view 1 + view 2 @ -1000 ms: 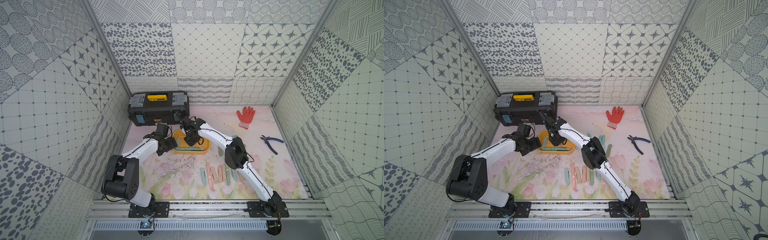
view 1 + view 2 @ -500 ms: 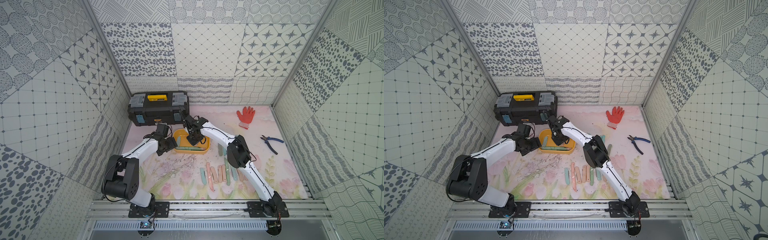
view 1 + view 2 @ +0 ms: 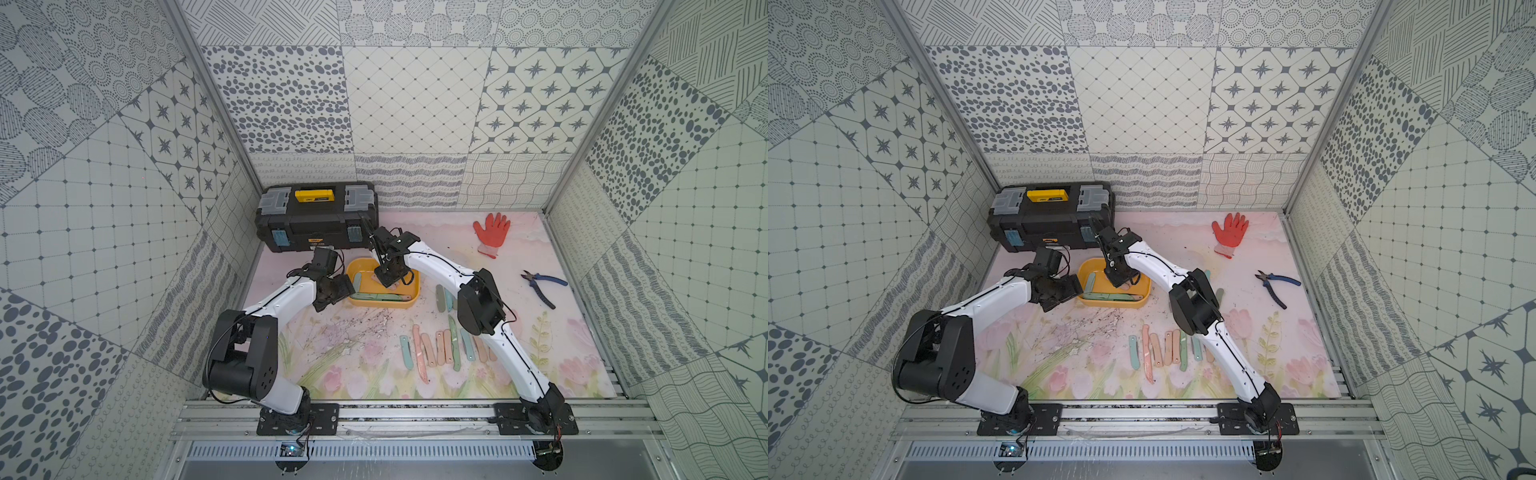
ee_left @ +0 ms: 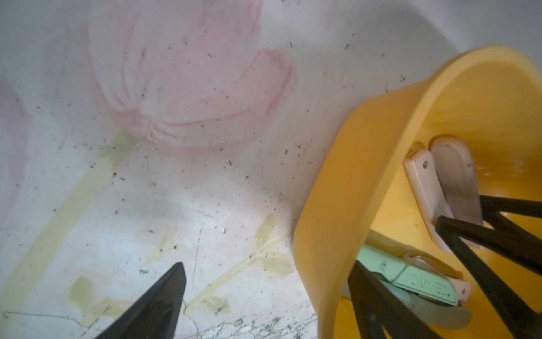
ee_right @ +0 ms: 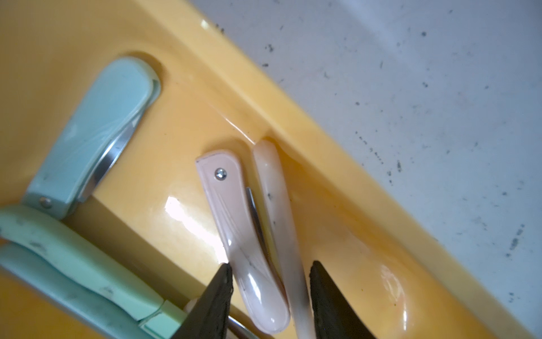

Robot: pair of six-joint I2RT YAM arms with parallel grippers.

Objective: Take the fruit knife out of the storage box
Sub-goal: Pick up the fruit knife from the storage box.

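The yellow storage box [image 3: 409,301] [image 3: 1144,305] sits on the mat in front of the toolbox. My right gripper [image 3: 388,279] [image 5: 270,264] reaches down into it and is open. Its fingers stand on either side of a pale pink folding fruit knife [image 5: 234,211] [image 4: 425,193], which lies flat on the box floor by the wall. Mint green knives [image 5: 96,129] [image 3: 376,296] also lie in the box. My left gripper [image 3: 338,291] [image 4: 267,264] is open at the box's left end. One of its fingers is outside the wall and one inside.
A black toolbox [image 3: 316,224] stands right behind the box. Several pink and green knives [image 3: 440,349] lie in a row on the mat near the front, and two more [image 3: 444,297] lie beside the box. A red glove [image 3: 492,232] and blue-handled pliers [image 3: 540,286] lie at the right.
My right arm has shifted slightly to the right over the box, and its jaws have widened around the pink knife. The left arm has not moved.
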